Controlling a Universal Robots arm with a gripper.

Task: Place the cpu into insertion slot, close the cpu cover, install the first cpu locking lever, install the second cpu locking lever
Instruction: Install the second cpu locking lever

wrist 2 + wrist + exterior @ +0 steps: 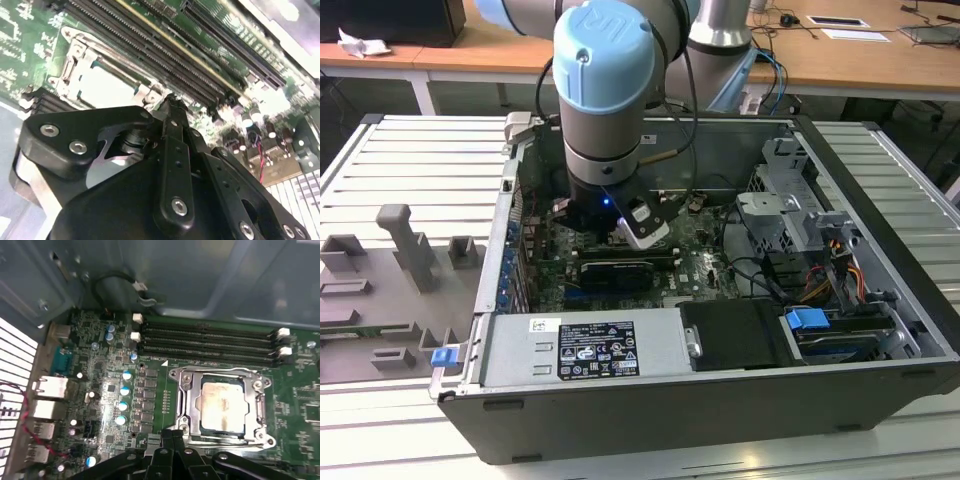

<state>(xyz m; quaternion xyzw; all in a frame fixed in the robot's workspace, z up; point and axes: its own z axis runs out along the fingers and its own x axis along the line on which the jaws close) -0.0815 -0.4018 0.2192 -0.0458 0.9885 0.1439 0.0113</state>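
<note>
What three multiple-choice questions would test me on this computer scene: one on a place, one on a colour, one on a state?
1. Where is the cpu?
A. on the bench outside the case
B. in the insertion slot
C. between the gripper's fingers

2. What colour is the motherboard?
A. red
B. green
C. white

3. How does the cpu cover stand?
A. lying flat around the cpu
B. raised upright
C. taken out of the case

Answers:
1. B, the first wrist view shows the chip seated inside the socket.
2. B, the board is green in both wrist views.
3. A, the silver frame lies flat, with the chip showing through its window.
</note>
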